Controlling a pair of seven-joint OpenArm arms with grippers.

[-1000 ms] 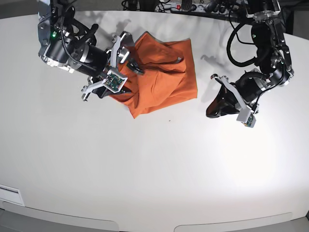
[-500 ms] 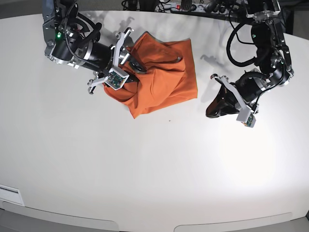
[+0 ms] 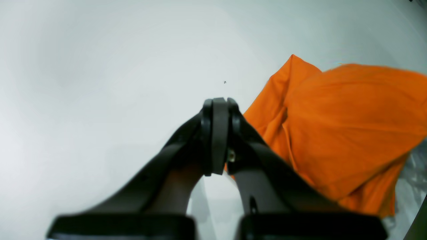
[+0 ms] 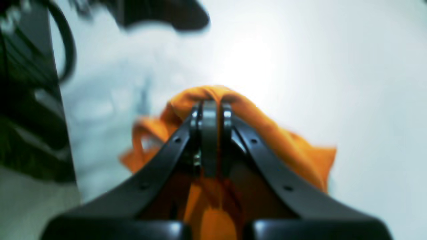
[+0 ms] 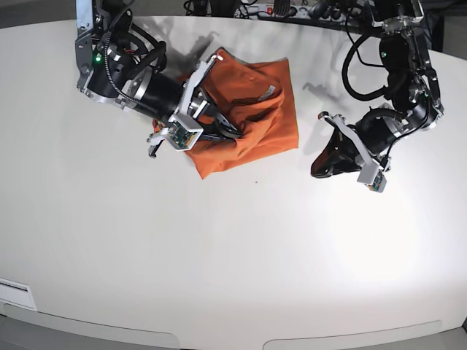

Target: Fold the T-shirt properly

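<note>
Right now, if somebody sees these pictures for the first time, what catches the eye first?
The orange T-shirt stands out, lying crumpled at the back of the white table. The right tool is shut on a fold of it. The left tool is shut on nothing, beside the cloth.

Part of the T-shirt (image 5: 255, 120) was hidden under the right gripper (image 5: 232, 133) in the base view. In the right wrist view the surroundings were blurred, and the cloth's lower part was covered by the fingers (image 4: 267, 160).
</note>
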